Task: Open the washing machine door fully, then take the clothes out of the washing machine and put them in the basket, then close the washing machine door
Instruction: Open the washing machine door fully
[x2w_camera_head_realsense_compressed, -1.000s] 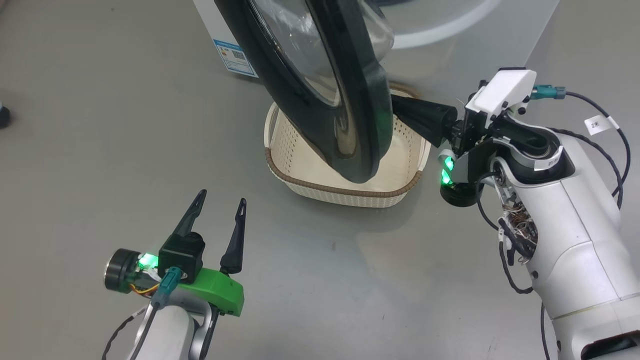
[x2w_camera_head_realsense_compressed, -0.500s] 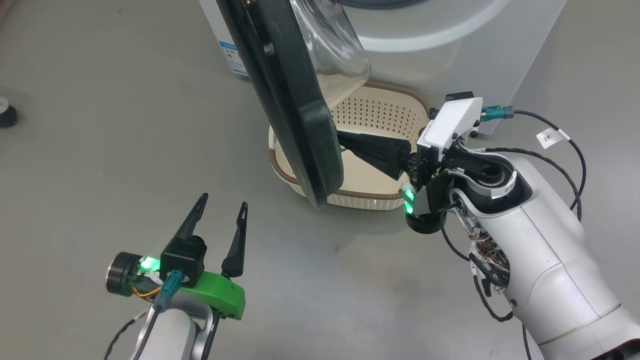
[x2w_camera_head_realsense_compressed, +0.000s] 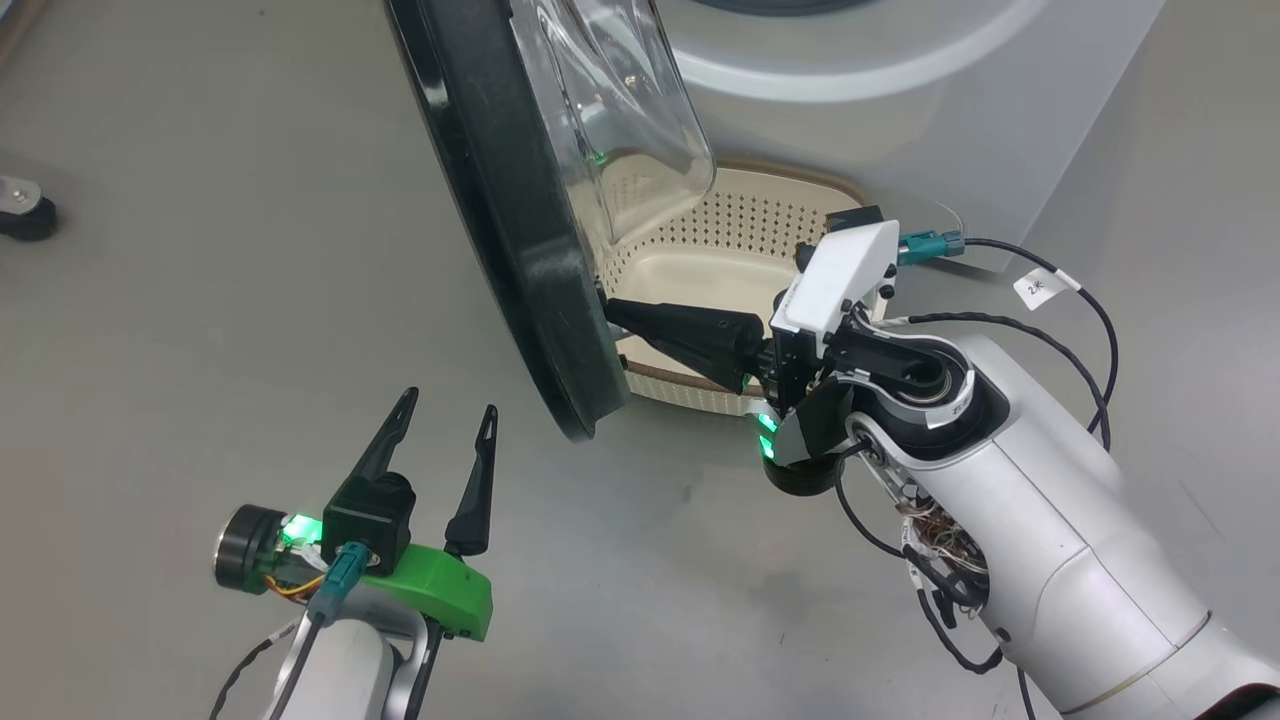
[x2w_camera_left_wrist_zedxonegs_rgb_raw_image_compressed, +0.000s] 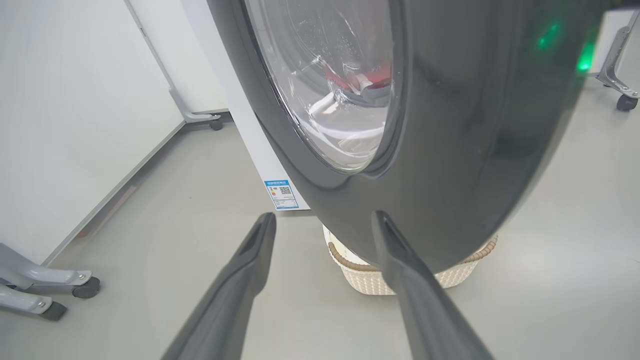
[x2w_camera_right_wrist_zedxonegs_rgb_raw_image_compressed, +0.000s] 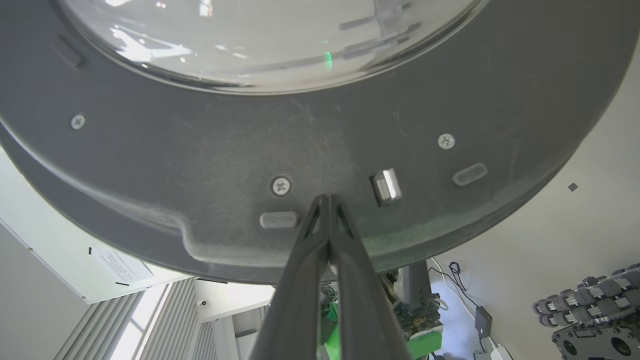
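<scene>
Washing machine door (x2w_camera_head_realsense_compressed: 520, 250): part-open, opening unfinished; right claw (x2w_camera_head_realsense_compressed: 608, 306) pressed together, tip against door's inner face; left claw (x2w_camera_head_realsense_compressed: 449, 401) spread, idle before door; red clothes (x2w_camera_left_wrist_zedxonegs_rgb_raw_image_compressed: 345, 80) beyond door, not yet removed; basket (x2w_camera_head_realsense_compressed: 760, 215) beneath door, empty.

Left hand (x2w_camera_head_realsense_compressed: 448, 402) agape (right hand (x2w_camera_head_realsense_compressed: 612, 308) pinched)

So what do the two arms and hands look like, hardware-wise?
Both hands: two long tapered black fingers. Left hand: green bracket, black camera block, teal plug, green light. Right hand: white camera cover, teal plug, black cables, white tag, glossy white forearm with exposed wiring.
</scene>
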